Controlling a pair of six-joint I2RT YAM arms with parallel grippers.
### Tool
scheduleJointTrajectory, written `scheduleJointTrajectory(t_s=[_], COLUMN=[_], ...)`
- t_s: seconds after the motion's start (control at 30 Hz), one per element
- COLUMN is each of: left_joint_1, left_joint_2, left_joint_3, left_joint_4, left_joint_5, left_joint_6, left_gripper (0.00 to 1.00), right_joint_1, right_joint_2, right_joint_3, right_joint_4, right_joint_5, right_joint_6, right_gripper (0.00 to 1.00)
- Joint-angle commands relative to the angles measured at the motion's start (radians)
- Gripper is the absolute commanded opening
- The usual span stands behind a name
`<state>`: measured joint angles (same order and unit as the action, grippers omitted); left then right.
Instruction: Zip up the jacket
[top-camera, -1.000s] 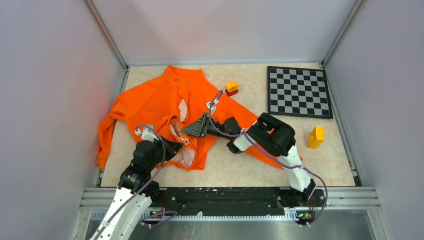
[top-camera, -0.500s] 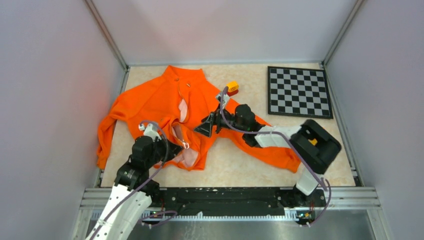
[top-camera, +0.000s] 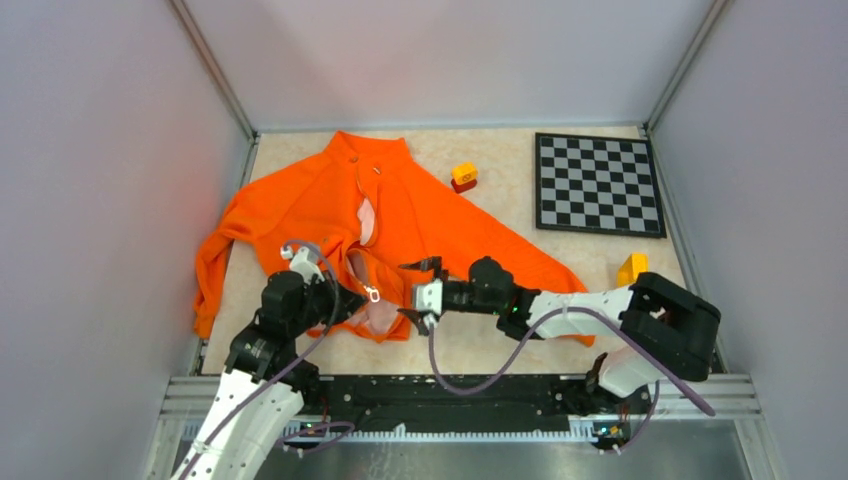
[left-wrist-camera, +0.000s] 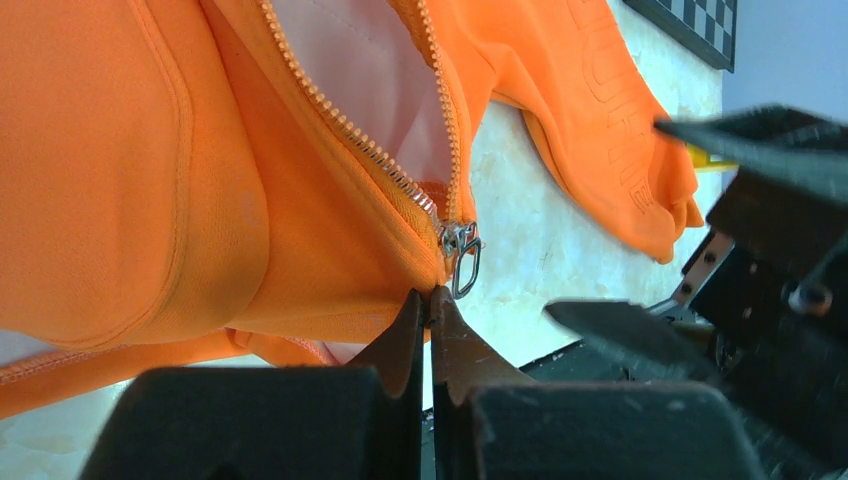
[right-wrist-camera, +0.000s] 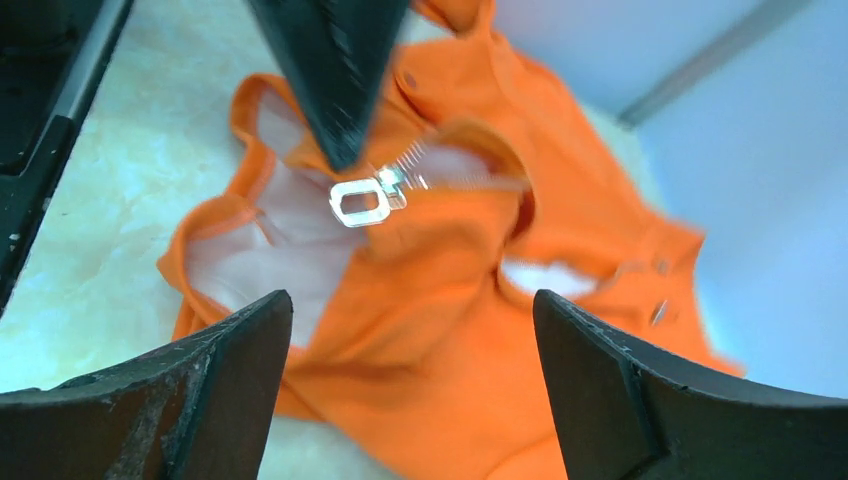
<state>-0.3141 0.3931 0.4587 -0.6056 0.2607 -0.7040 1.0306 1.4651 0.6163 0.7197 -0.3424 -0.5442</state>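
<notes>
The orange jacket (top-camera: 310, 205) lies spread on the table, its zipper open over pale lining. My left gripper (top-camera: 348, 298) is shut on the jacket's bottom hem, right beside the zipper slider and its metal pull (top-camera: 372, 294). In the left wrist view the closed gripper tips (left-wrist-camera: 430, 300) pinch orange fabric just below the slider (left-wrist-camera: 462, 255). My right gripper (top-camera: 419, 291) is open and empty, a little to the right of the pull and facing it. In the right wrist view the gripper (right-wrist-camera: 412, 320) is wide open, with the pull (right-wrist-camera: 365, 200) ahead of it and the jacket (right-wrist-camera: 470, 300) behind.
A chessboard (top-camera: 598, 183) lies at the back right. A yellow and red block (top-camera: 464, 176) sits beside the jacket's right shoulder. A yellow block (top-camera: 630, 268) stands at the right, partly behind my right arm. Grey walls enclose the table; a black rail (top-camera: 450, 395) runs along the front.
My right gripper has swung from above the jacket's middle down toward the front and turned left to face the zipper pull. My left gripper has stayed shut on the hem.
</notes>
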Motion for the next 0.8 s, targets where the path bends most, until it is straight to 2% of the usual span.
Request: scheduleJointTrajectory(t_s=[0.0, 0.17, 0.27, 0.3, 0.33, 0.43, 0.77], left_joint_1=[-0.001, -0.002, -0.002, -0.002, -0.001, -0.001, -0.002], left_joint_2=[0.006, 0.007, 0.009, 0.009, 0.009, 0.006, -0.001], left_joint_3=[0.045, 0.059, 0.064, 0.063, 0.062, 0.058, 0.051], left_joint_4=[0.008, -0.009, -0.011, -0.011, -0.011, -0.014, -0.007], left_joint_5=[0.059, 0.060, 0.068, 0.072, 0.076, 0.080, 0.081], left_joint_6=[0.015, 0.019, 0.011, 0.009, 0.008, 0.002, -0.010], left_gripper=[0.00, 0.00, 0.00, 0.00, 0.00, 0.00, 0.00], right_joint_1=[0.116, 0.171, 0.192, 0.193, 0.193, 0.195, 0.193], right_joint_2=[0.068, 0.181, 0.248, 0.275, 0.302, 0.352, 0.369], right_joint_3=[0.030, 0.010, 0.008, 0.001, -0.006, -0.008, 0.000], right_joint_4=[0.138, 0.351, 0.444, 0.521, 0.603, 0.674, 0.646], right_joint_5=[0.044, 0.052, 0.080, 0.093, 0.104, 0.129, 0.109], right_joint_6=[-0.444, -0.548, -0.601, -0.604, -0.614, -0.649, -0.643], right_gripper=[0.86, 0.75, 0.54, 0.52, 0.51, 0.51, 0.48])
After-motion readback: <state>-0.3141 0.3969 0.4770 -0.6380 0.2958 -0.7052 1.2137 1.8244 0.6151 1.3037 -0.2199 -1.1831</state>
